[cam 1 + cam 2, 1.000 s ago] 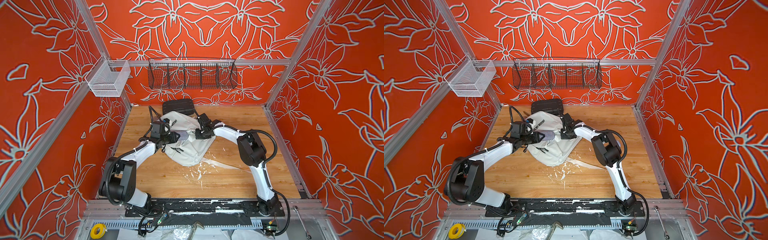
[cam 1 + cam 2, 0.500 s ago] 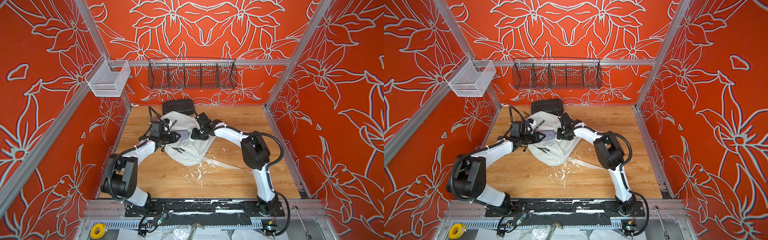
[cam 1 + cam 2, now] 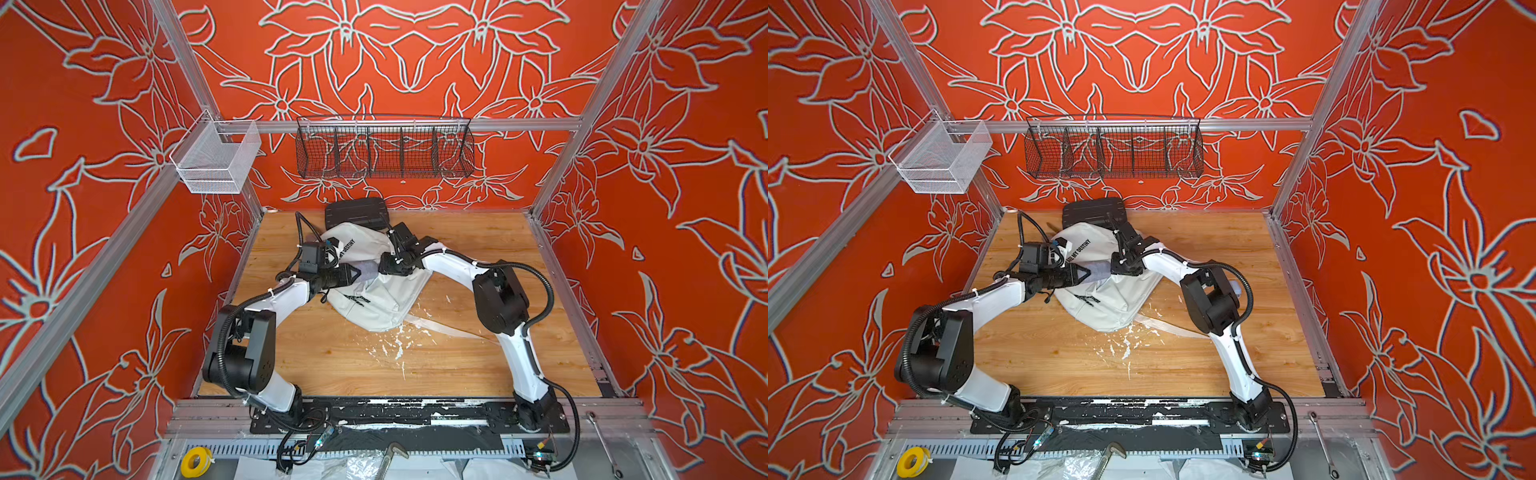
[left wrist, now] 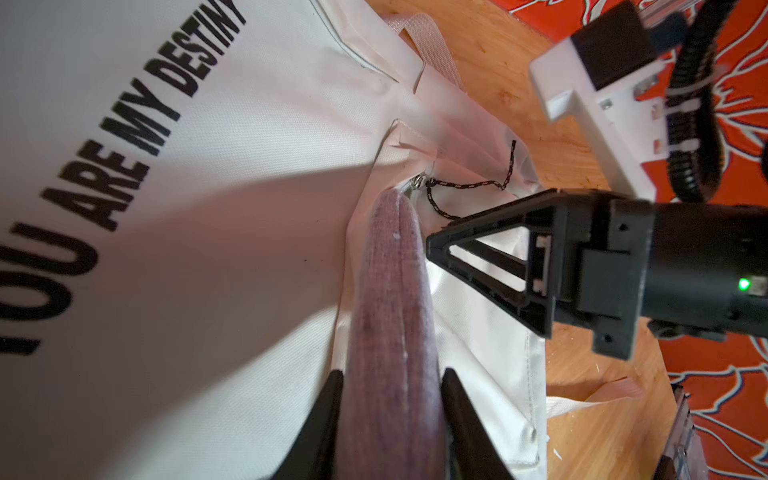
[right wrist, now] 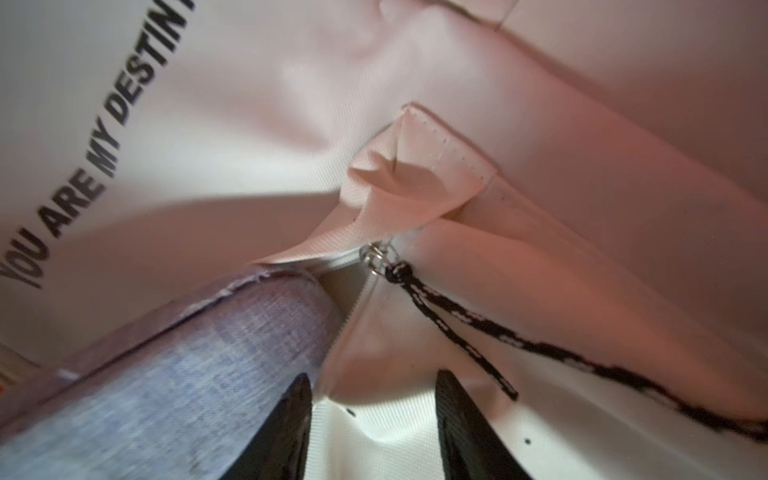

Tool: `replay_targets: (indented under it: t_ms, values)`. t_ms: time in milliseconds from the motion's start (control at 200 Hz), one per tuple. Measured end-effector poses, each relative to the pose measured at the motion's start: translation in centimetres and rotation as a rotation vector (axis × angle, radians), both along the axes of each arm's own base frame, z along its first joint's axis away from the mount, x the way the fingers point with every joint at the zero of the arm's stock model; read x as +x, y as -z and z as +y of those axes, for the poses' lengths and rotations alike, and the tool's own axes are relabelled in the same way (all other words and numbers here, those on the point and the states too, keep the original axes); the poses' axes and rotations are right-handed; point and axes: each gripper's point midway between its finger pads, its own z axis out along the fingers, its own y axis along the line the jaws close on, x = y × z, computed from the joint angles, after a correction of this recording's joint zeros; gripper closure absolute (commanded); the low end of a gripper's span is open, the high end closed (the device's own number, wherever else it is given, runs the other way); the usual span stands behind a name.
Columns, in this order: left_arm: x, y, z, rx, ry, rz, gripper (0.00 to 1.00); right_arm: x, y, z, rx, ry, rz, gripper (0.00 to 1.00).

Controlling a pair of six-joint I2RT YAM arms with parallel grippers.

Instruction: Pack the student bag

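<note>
Left pincer, creased white student bag

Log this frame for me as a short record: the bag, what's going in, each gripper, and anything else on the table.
bag: white backpack lying on the wooden table, zip open
item: grey fabric case, its end at the zip opening
left gripper: shut on the grey fabric case
right gripper: open beside the zip cord, holding nothing
other: black case behind the backpack
</note>
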Motion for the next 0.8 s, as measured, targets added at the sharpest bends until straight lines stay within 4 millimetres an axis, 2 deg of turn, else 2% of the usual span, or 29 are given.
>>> replay_targets:
  t_ms: [80,540,801]
  values:
    - [0.01,-0.02,0.11,0.007,0.009,0.004,1.00,-0.12,0.49,-0.02,-0.030,-0.092,-0.024,0.48]
    - [0.19,0.04,0.27,0.007,0.038,0.031,1.00,-0.86,0.13,0.41,-0.197,-0.718,-0.340,0.49]
    - [0.29,0.03,0.25,0.007,0.041,0.038,1.00,-0.46,0.05,0.75,-0.259,-0.905,-0.441,0.62]
